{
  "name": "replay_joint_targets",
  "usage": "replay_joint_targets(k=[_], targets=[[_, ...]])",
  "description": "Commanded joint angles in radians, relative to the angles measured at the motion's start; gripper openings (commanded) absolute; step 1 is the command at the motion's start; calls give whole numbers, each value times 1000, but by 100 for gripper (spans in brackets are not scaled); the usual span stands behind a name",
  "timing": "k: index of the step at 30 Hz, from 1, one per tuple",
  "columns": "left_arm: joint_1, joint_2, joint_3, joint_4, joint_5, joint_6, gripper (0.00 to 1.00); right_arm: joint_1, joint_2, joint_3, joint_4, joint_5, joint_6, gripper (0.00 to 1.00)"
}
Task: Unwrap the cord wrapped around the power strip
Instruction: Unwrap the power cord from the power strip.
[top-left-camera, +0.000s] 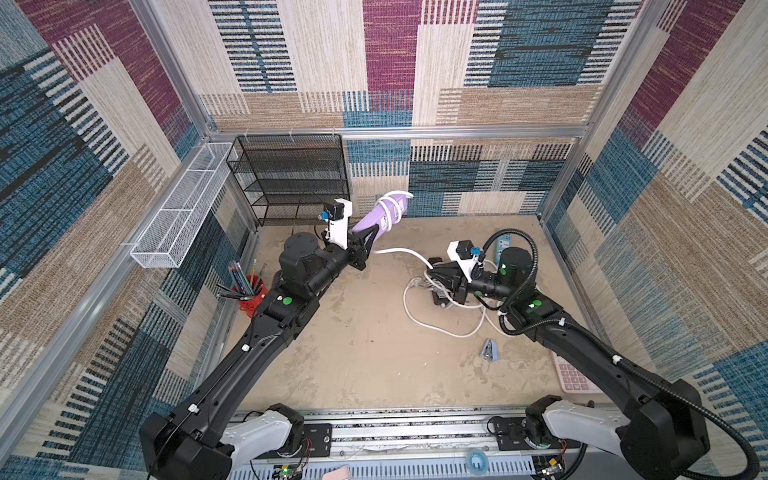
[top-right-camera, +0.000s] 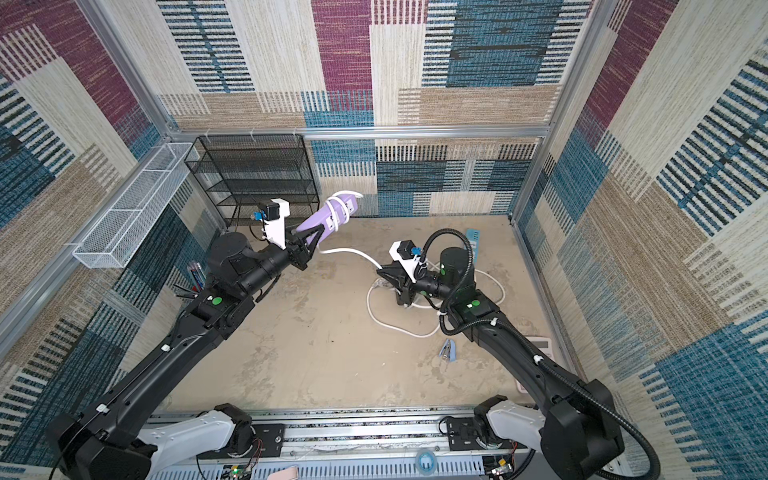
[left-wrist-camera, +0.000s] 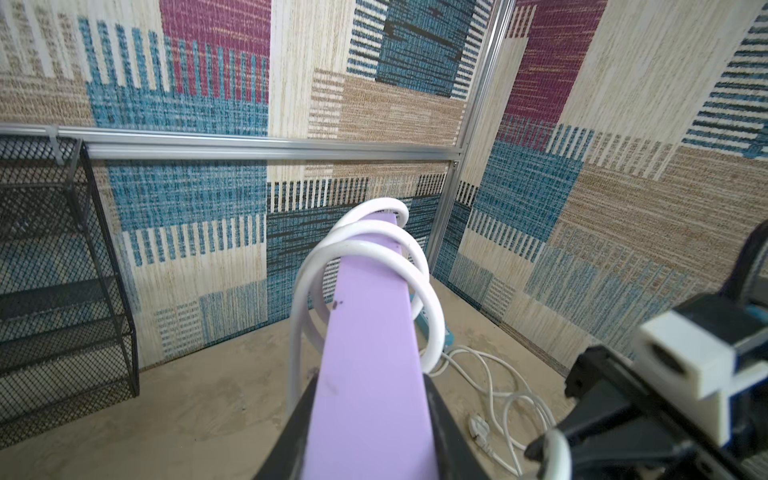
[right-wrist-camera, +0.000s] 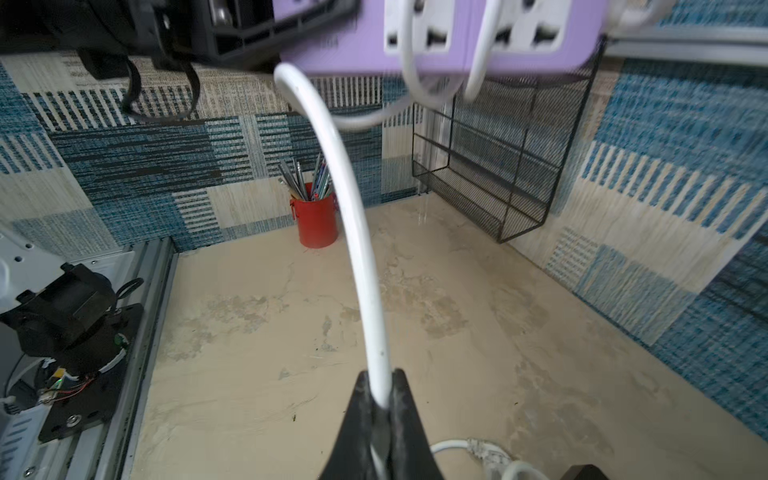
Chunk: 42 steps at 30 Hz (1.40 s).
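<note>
White wire basket (top-left-camera: 176, 216) hung on the left wall. Red cup (top-left-camera: 248, 302) of pens stood at the table's (top-left-camera: 365, 365) left edge. Black mesh rack (top-left-camera: 291, 178) sat in the far-left corner.

Left gripper (top-left-camera: 373, 235) was clamped on the near end of the purple power strip (top-left-camera: 371, 220). It held the strip clear of the table, tilted up toward the far edge, just in front of the rack. In the left wrist view the black fingers (left-wrist-camera: 291, 428) flanked the strip on both sides. The right wrist view showed the socket face turned sideways.

White cord (right-wrist-camera: 358, 232) made about three loose loops around the strip's far end. One free run came off the strip and arced down toward the right side of the table.

Right gripper (right-wrist-camera: 379, 386) was pinched shut on that run, well above the table right of centre, well apart from the strip. More white cable (top-left-camera: 419, 322) lay in loose loops on the table under the right arm; I could not tell how much of it was the same cord.

Small blue stapler (top-left-camera: 489, 350) lay toward the near-right, apart from the loops. Pink calculator (top-left-camera: 572, 379) sat at the right edge near the near-right corner, partly hidden by the right arm.
</note>
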<state>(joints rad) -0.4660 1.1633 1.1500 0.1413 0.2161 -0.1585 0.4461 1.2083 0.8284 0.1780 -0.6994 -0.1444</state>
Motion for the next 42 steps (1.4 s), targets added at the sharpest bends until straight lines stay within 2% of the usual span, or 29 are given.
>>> replay_joint_targets(k=[1, 6, 11, 17, 20, 26, 30, 37, 42], targets=[[0, 14, 52, 80, 82, 2, 0, 10, 68, -30, 119, -16, 64, 0], [-3, 7, 55, 86, 200, -86, 0, 9, 238, 0, 255, 12, 116, 0], [-8, -36, -19, 113, 305, -187, 0, 3, 413, 119, 320, 33, 141, 0], [-21, -157, -192, 100, 314, -242, 0, -64, 516, 270, 374, -6, 196, 0], [-22, -223, -268, 54, 293, -239, 0, -91, 527, 360, 335, -17, 186, 0], [-22, -278, -398, 62, 260, -279, 0, -107, 496, 534, 189, -10, 108, 0], [-22, -282, -436, 68, 218, -266, 0, -126, 424, 559, 137, 10, 75, 0], [-17, -255, -397, -16, 60, -153, 0, -156, 235, 491, 30, 103, 16, 0], [-11, -210, -310, 3, -52, -73, 0, -160, 128, 384, -47, 199, 15, 0]])
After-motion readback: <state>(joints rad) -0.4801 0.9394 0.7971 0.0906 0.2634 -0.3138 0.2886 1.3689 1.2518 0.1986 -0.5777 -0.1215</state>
